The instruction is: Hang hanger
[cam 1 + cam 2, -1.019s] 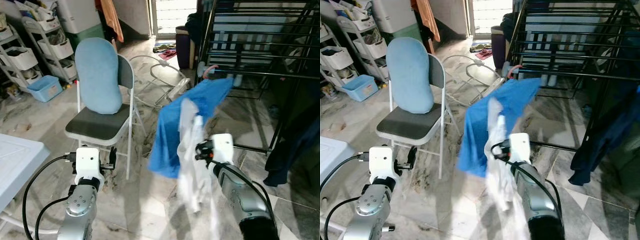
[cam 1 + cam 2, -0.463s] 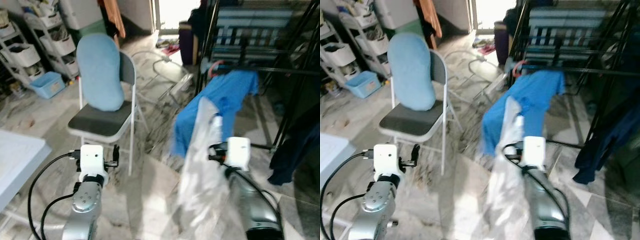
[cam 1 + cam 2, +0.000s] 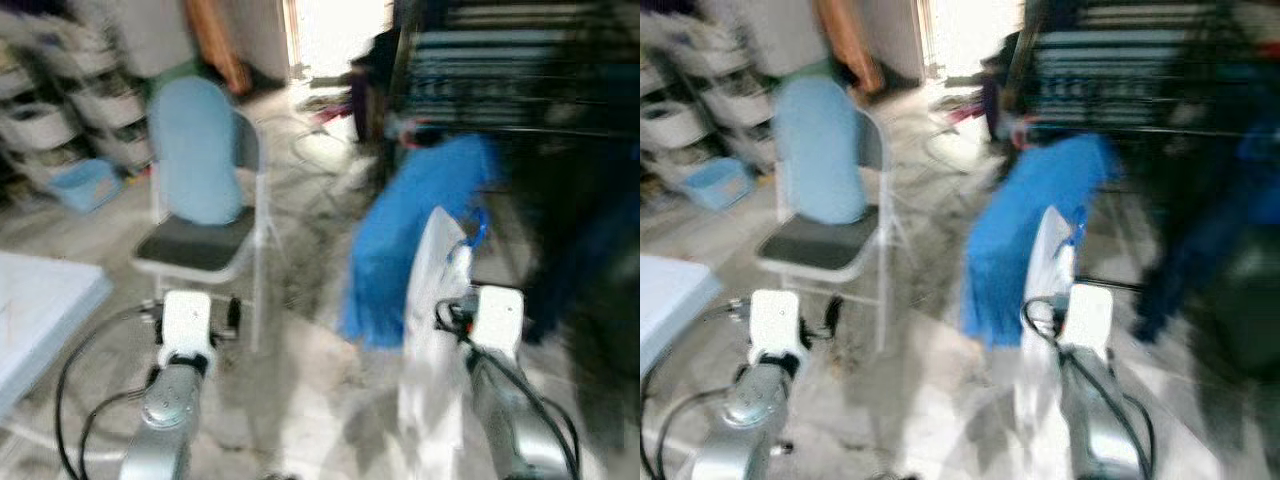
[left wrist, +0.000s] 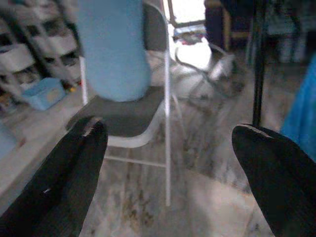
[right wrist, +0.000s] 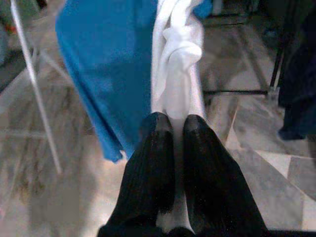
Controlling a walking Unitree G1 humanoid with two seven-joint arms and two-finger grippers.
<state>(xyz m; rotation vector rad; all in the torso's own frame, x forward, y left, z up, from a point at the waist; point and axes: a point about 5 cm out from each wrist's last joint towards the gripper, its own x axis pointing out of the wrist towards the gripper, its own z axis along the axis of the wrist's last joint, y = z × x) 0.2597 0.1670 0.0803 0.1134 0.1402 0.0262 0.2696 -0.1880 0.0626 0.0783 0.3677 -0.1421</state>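
Carrying the white garment (image 5: 177, 74) toward the black drying rack (image 3: 520, 90), I keep my right fingers (image 5: 157, 148) pinched shut on its bunched cloth; the hanger itself I cannot make out, though a small blue loop shows at the garment's top in the blurred head views. To do this well, I judge I should hold the grip firm, lift the top above a free rail, and come at the rail squarely so that nothing snags. A blue cloth (image 3: 410, 230) already drapes from the rack just beside my load, touching or nearly so, so I should aim for bare rail to one side of it. A dark garment (image 5: 298, 74) hangs on my right. My left gripper (image 4: 168, 163) hangs idle, fingers spread wide and empty, facing the folding chair (image 3: 205, 235) with its pale blue cushion (image 3: 195, 150). Bare marble floor (image 3: 300, 380) lies between chair and rack, room enough to step forward.
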